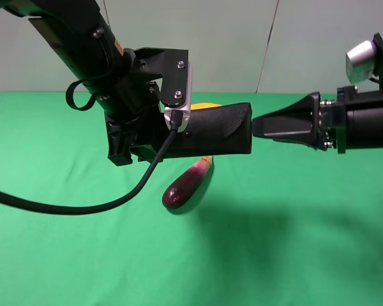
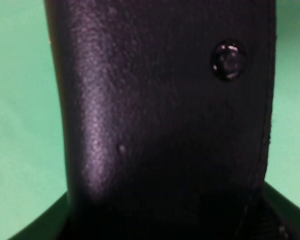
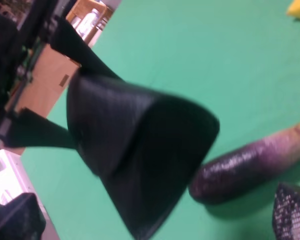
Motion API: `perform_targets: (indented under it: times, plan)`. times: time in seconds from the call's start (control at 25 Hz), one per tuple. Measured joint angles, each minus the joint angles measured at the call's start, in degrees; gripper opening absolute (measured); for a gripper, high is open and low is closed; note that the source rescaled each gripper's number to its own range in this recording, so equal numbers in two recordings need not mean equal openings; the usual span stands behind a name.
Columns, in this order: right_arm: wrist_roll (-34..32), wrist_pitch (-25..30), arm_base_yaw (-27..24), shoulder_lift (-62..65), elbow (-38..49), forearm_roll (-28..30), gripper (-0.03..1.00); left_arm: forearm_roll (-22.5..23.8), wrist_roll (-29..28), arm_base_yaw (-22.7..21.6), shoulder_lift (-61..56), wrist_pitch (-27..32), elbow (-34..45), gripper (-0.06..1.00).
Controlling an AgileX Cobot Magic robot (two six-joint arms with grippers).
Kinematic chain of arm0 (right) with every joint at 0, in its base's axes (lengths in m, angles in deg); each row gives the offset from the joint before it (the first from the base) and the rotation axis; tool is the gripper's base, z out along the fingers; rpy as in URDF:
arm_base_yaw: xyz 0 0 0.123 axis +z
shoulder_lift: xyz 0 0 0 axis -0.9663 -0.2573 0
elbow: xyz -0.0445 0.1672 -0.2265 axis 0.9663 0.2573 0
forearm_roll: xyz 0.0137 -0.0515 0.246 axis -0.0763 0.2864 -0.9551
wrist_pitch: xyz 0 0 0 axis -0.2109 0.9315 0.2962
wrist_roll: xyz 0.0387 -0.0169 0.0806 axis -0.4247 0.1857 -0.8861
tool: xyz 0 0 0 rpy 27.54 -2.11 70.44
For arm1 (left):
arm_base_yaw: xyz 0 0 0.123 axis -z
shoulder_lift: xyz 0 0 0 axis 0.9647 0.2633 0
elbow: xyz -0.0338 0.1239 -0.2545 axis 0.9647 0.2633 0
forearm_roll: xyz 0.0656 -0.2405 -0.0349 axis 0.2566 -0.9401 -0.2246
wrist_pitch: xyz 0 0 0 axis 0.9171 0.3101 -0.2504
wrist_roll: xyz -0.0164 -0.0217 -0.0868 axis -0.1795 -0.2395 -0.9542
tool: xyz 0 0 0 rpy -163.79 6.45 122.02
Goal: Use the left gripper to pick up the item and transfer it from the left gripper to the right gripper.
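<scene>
Fingers of the left gripper [image 1: 169, 132] are clamped on the left end of the black case [image 1: 217, 131], holding it level in the air above the green desk [image 1: 293, 248], with its free end pointing right. Just right of that end, not touching it, the right gripper [image 1: 256, 125] faces the case. Its wrist view shows the fingers [image 3: 291, 210] spread apart and holding nothing. Below the case a purple eggplant [image 1: 186, 185] lies on the desk, and a yellow banana [image 1: 205, 106] peeks out behind the case.
</scene>
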Motion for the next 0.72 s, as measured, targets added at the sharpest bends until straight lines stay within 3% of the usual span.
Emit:
perform_targets:
  times: [0.32,0.72]
  plan:
    - [0.6,1.4,0.1,-4.8,-4.6,-0.5,1.0,0.0,0.0,0.0,0.0,-0.5,0.0,0.03]
    - [3.9,-0.2,6.9,-10.2,-6.6,-0.5,1.0,0.0,0.0,0.0,0.0,-1.4,0.0,0.03]
